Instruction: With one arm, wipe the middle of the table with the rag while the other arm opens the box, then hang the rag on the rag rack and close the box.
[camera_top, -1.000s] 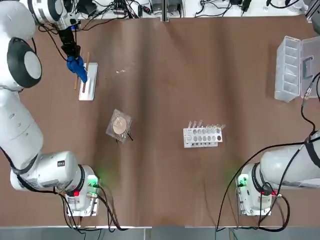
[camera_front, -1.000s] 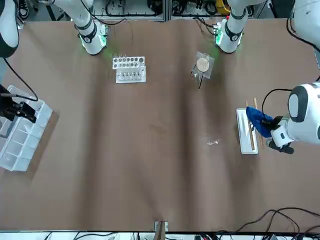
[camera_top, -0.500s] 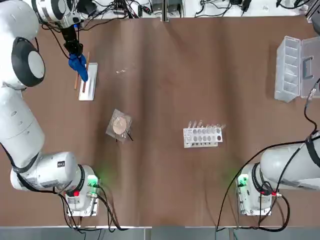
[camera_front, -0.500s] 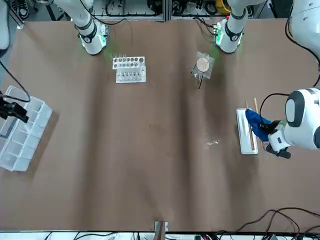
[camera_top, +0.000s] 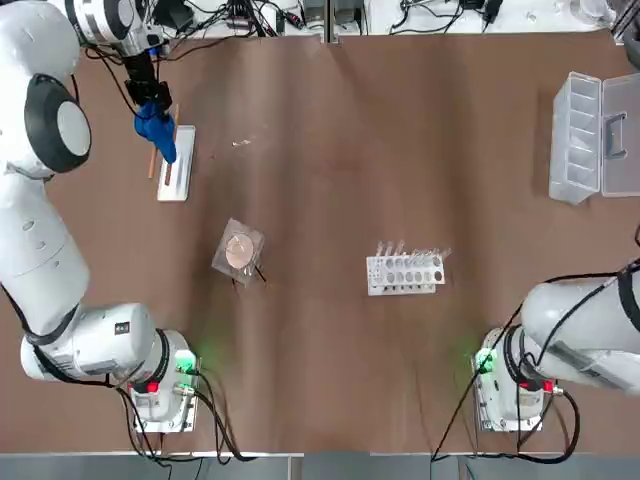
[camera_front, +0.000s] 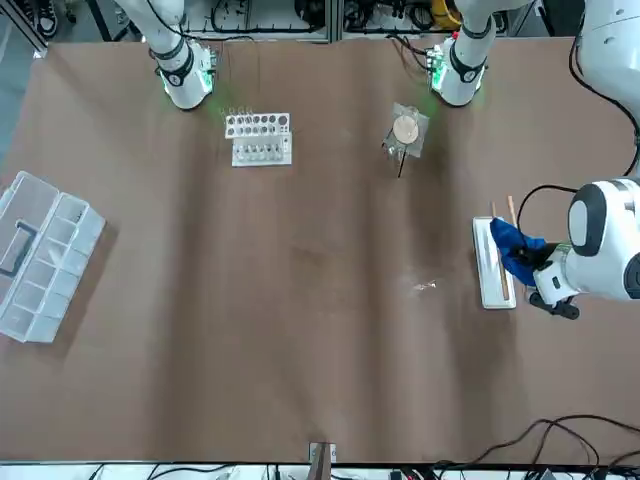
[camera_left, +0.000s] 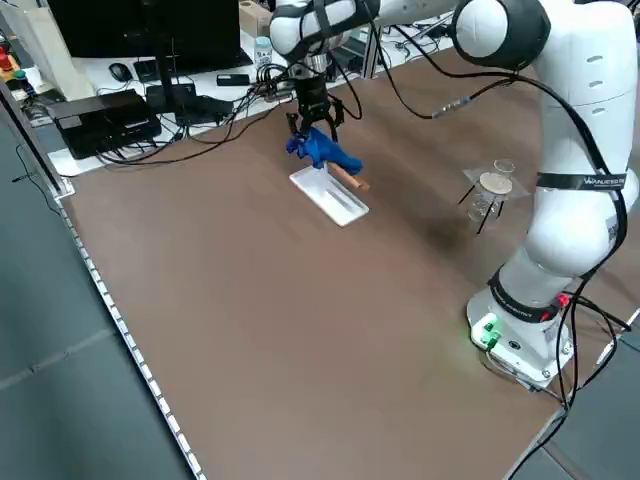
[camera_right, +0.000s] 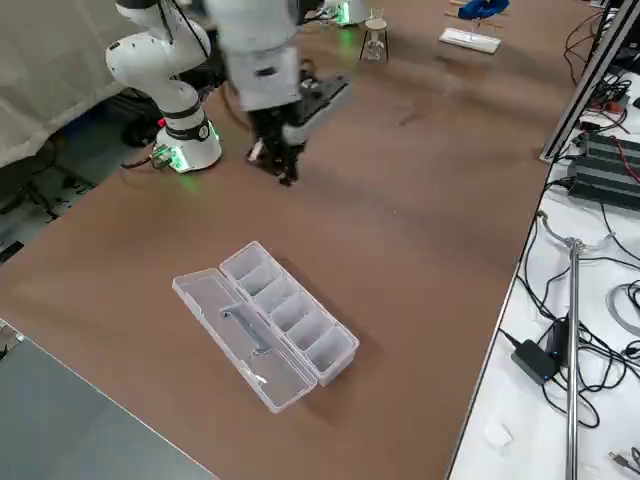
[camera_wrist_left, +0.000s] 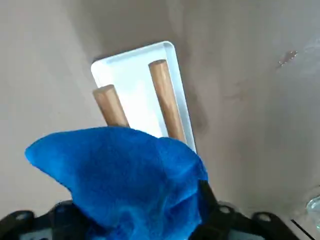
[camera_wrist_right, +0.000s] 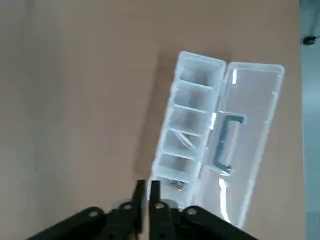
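left end effector (camera_wrist_left: 145, 227) fingers hidden behind rag (camera_wrist_left: 125, 180), right arm (camera_right: 262, 60) blurred

A white bench (camera_left: 150, 75) runs along the tabletop's far edge, crowded with black cables (camera_left: 215, 115), a dark monitor (camera_left: 140, 25) and flat black boxes (camera_left: 100, 112). Grey floor (camera_left: 60, 350) lies beside the tabletop, with a metal pole (camera_right: 573, 330) and cables on the white surface (camera_right: 590, 400) at the other side.

Fuzzy blue cloth rag (camera_wrist_left: 120, 180), wooden rack rods (camera_wrist_left: 166, 103), clear glossy plastic box (camera_right: 268, 322), matt plain brown table (camera_top: 400, 150).
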